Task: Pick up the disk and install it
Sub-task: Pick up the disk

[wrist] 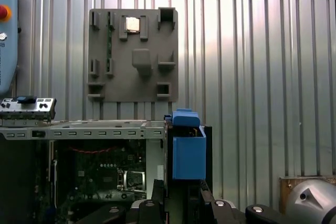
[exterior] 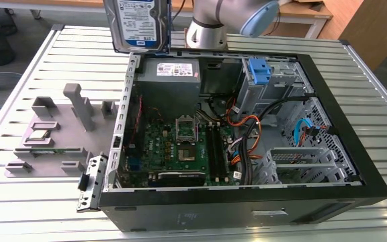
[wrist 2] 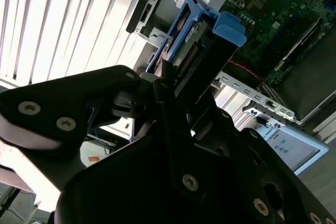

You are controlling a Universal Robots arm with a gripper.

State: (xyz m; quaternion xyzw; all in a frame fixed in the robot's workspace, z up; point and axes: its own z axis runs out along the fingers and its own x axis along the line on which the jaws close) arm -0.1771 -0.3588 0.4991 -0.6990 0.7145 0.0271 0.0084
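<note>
The disk (exterior: 139,25), a silver drive with a blue-and-white label in a blue carrier, hangs upright above the far corner of the open computer case (exterior: 375,186), on the exterior view's left. In the second wrist view my gripper (wrist 2: 178,85) is shut on the disk (wrist 2: 210,35), its black fingers (wrist 2: 165,95) clamping the drive's edges, with the blue handle tab pointing away from the wrist. In the first wrist view the disk's blue carrier (wrist: 188,150) stands out from the gripper (wrist: 176,195), over the case's edge.
Inside the case lie a motherboard (exterior: 180,146), a grey power supply (exterior: 170,75), cables and a drive bay with a blue bracket (exterior: 259,70). A grey fixture plate (exterior: 52,136) sits on the slatted table beside the case. The arm's base (exterior: 210,27) stands behind it.
</note>
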